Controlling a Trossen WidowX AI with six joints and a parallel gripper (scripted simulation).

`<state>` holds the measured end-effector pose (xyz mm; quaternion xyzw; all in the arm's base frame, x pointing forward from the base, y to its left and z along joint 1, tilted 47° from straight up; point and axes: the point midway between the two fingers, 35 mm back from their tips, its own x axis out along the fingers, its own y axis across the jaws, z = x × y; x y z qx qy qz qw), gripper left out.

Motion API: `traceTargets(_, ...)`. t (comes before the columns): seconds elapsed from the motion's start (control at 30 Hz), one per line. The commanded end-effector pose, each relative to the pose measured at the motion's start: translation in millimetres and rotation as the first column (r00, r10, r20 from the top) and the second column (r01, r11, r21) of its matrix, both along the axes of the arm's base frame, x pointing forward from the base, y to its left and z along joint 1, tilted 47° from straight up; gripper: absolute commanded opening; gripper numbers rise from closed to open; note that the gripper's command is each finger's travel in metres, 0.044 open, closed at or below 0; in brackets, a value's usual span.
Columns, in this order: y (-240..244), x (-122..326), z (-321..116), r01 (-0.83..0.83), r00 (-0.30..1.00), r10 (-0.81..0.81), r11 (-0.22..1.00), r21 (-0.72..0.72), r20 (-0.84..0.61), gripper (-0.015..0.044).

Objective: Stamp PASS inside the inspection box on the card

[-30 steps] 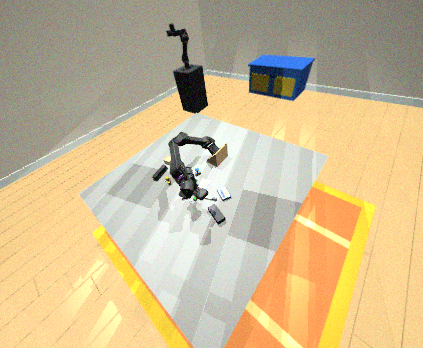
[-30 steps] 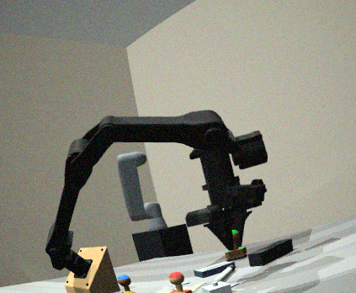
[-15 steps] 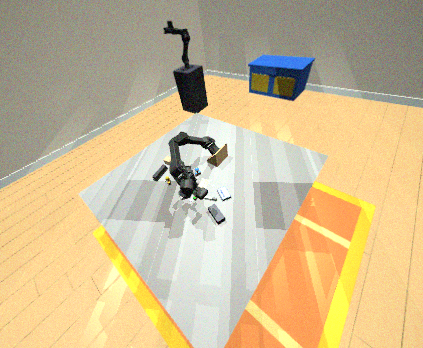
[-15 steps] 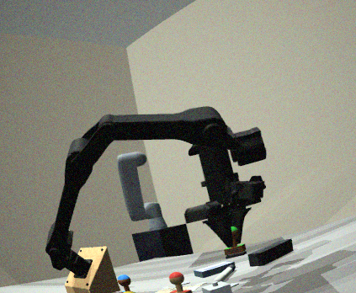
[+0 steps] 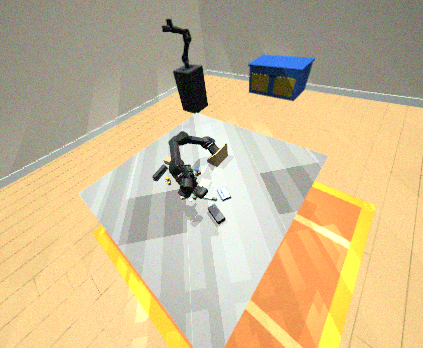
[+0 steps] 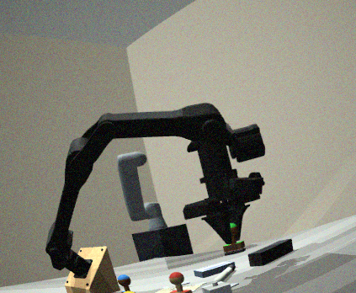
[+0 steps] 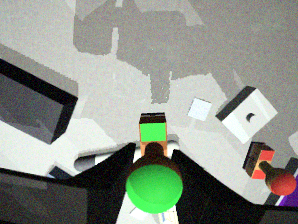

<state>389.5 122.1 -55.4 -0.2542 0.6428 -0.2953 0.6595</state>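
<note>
My gripper is shut on the green-knobbed stamp, whose brown base with a green top shows beyond the fingertips. The stamp is upright and appears a little above the bench. Its underside is hidden. A purple surface with a dark rim, possibly the ink pad, is cut off at the right edge of the wrist view. A pale sheet with small coloured marks shows at the bottom of the wrist view, mostly hidden by the stamp and fingers. I cannot tell the inspection box or any print.
A red-knobbed stamp and a blue-knobbed one stand nearby. A dark case, a blue-and-white block, a white block with a hole and a small white square lie around.
</note>
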Motion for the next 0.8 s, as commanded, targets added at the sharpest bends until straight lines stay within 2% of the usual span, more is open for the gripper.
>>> traceTargets(0.0, 1.9, -0.4, 1.8, 0.006, 1.000, -0.006, 1.000, 0.006, 0.001, 0.0000)
traceTargets(0.17, 1.0, -0.6, 5.7, 0.006, 1.000, -0.006, 1.000, 0.006, 0.001, 0.0000)
traceTargets(0.77, -53.4, -15.0, 77.8, 0.003, 1.000, -0.003, 1.000, 0.009, -0.002, 0.0000)
